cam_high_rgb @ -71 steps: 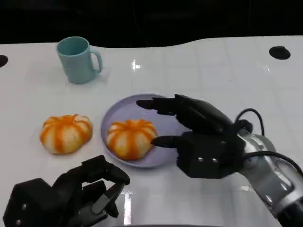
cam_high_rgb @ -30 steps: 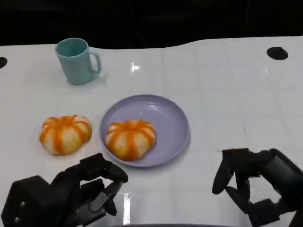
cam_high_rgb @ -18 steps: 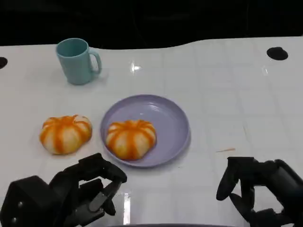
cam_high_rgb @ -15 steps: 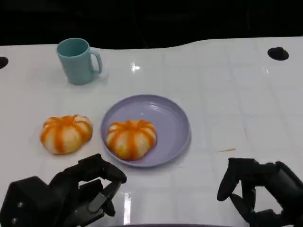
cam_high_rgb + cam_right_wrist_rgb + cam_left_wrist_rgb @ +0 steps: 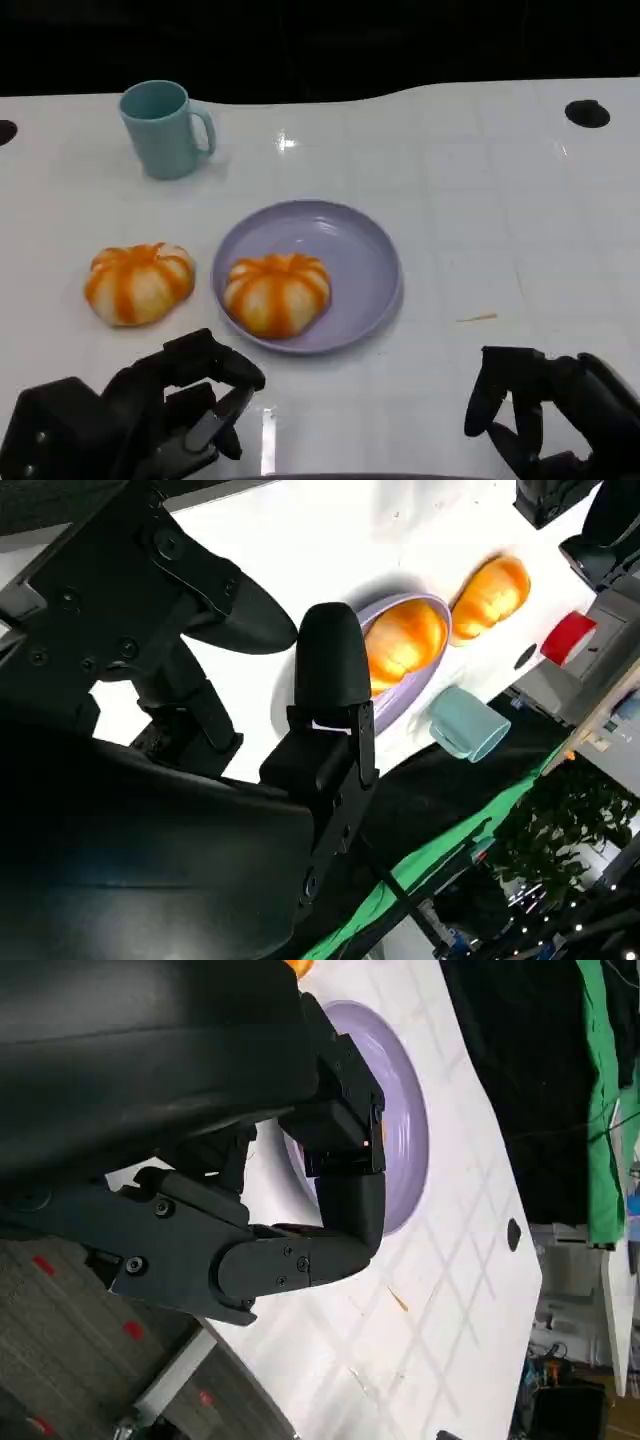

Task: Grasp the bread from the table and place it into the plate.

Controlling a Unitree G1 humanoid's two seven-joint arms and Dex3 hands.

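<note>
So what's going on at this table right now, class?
A humanoid robot is moving bread onto a plate. One bread roll already lies in the purple plate, while a second roll sits on the table to the plate's left, with a teal mug farther back. Neither hand holds anything: the left hand hangs near the table edge below the loose roll, and the right hand sits low at the table's near right.

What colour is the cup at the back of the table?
The cup is light teal blue all over, handle included. The head view shows it best.
</note>
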